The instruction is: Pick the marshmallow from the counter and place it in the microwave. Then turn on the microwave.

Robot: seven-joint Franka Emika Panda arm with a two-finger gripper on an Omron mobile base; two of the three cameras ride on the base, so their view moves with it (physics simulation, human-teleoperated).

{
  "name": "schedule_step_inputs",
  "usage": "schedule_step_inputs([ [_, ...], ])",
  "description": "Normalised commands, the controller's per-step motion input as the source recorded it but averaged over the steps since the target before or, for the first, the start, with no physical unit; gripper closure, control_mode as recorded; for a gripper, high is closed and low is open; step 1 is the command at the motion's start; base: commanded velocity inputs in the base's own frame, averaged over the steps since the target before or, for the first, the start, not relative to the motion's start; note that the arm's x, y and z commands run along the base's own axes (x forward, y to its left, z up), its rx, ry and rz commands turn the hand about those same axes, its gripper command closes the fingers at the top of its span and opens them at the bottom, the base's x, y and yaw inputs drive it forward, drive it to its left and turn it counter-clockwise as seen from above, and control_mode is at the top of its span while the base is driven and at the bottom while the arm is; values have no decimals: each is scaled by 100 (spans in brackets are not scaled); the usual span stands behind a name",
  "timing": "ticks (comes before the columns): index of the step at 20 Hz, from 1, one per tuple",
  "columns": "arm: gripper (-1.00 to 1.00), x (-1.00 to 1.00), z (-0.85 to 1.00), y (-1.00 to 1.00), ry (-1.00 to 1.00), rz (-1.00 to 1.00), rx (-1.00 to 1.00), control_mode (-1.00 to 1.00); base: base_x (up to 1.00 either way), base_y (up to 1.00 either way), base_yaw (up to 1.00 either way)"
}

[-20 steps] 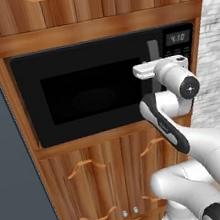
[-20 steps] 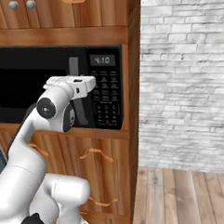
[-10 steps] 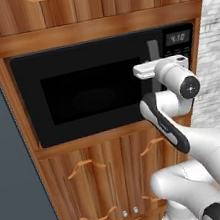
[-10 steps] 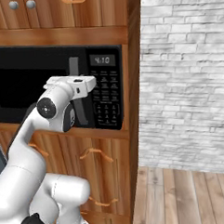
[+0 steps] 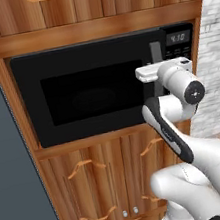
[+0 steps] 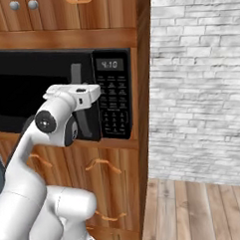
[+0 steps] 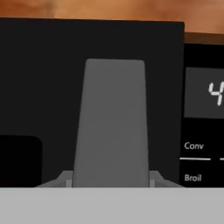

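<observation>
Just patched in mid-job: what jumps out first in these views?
The big black microwave built into the wooden cabinets, door slightly open, display lit at its top right. The white arm rises in front of it with its claw right at the grey door handle, which looms upright in the hand view. A white brick wall stands right of the cabinets.

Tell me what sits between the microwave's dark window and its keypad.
The grey vertical handle of the microwave, between window and keypad; the hand view shows it close up.

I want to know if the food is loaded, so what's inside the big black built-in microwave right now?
The black built-in microwave has its door slightly open. Through its dark window only a faint round shape shows, perhaps a turntable. Any food inside cannot be made out; the white robot hand sits at the grey vertical handle.
</observation>
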Motion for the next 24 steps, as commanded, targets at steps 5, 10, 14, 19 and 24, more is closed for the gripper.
schedule_step_inputs([
  [5,100,-50,0,0,0,0,0,-100,0,0,0],
  [10,100,-55,0,0,-1,0,0,-100,0,0,0],
  [14,100,-55,0,0,-1,0,0,-100,0,0,0],
  [19,100,-54,0,0,-1,0,0,-100,0,0,0],
  [24,100,-57,0,0,-2,0,0,-100,0,0,0],
])
